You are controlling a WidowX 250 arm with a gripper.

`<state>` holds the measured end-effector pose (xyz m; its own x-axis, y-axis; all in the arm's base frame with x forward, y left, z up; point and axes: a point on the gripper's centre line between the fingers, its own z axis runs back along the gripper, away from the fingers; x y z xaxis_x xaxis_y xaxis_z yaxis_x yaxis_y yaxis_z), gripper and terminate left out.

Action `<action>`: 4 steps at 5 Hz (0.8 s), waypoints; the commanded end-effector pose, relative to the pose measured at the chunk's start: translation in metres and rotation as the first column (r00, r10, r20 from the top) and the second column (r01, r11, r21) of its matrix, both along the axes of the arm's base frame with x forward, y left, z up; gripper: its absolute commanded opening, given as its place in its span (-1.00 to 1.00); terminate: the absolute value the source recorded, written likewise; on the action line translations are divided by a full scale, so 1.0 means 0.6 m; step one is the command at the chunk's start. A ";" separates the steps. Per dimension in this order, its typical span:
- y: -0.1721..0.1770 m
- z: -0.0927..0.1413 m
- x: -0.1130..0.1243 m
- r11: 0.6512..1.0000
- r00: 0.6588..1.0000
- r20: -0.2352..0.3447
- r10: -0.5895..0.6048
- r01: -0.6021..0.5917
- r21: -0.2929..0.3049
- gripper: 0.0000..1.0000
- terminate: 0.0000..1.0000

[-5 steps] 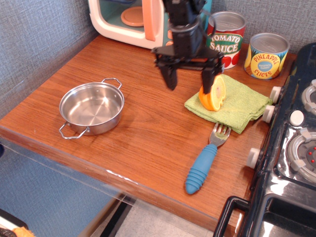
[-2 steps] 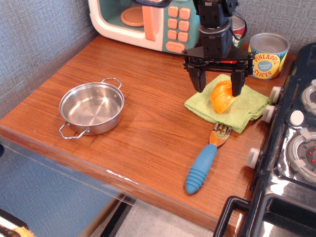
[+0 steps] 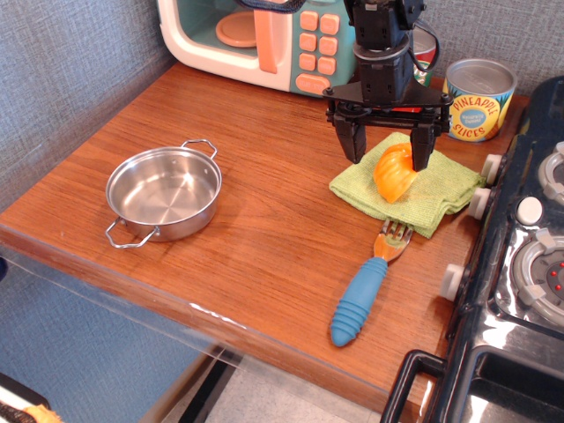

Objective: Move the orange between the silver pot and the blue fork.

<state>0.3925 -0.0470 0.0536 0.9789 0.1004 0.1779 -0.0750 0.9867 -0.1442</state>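
Observation:
The orange [image 3: 394,174] lies on a green cloth [image 3: 436,189] at the right of the wooden table, domed peel side showing. My gripper [image 3: 386,148] is open and hangs just above it, one finger on each side of the orange's top. The silver pot [image 3: 164,192] sits empty at the left of the table. The blue fork [image 3: 361,295] lies near the front right, tines pointing toward the cloth.
A toy microwave [image 3: 264,35] with an orange plate inside stands at the back. A tomato sauce can [image 3: 426,48] and a pineapple slices can [image 3: 476,99] stand behind the cloth. A black toy stove [image 3: 520,264] borders the table's right edge.
My gripper has moved right from beside the orange to over it. The orange has turned its peel toward the camera but is still tilted up on its edge. Over the last half second almost nothing moved.

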 end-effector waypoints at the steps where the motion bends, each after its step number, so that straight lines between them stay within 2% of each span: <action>1: -0.008 -0.010 0.004 1.000 1.000 -0.013 -0.004 0.004 0.002 1.00 -1.00; 2: -0.017 -0.027 0.006 1.000 0.999 -0.043 -0.016 0.016 0.009 1.00 -1.00; 3: -0.022 -0.029 0.007 1.000 0.999 -0.045 -0.028 0.028 0.008 1.00 -1.00; 4: -0.020 -0.016 0.008 0.999 0.999 -0.022 -0.036 0.036 0.009 -1.00 -1.00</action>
<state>0.3910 -0.0571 0.0200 0.9933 0.0685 0.0933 -0.0564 0.9904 -0.1261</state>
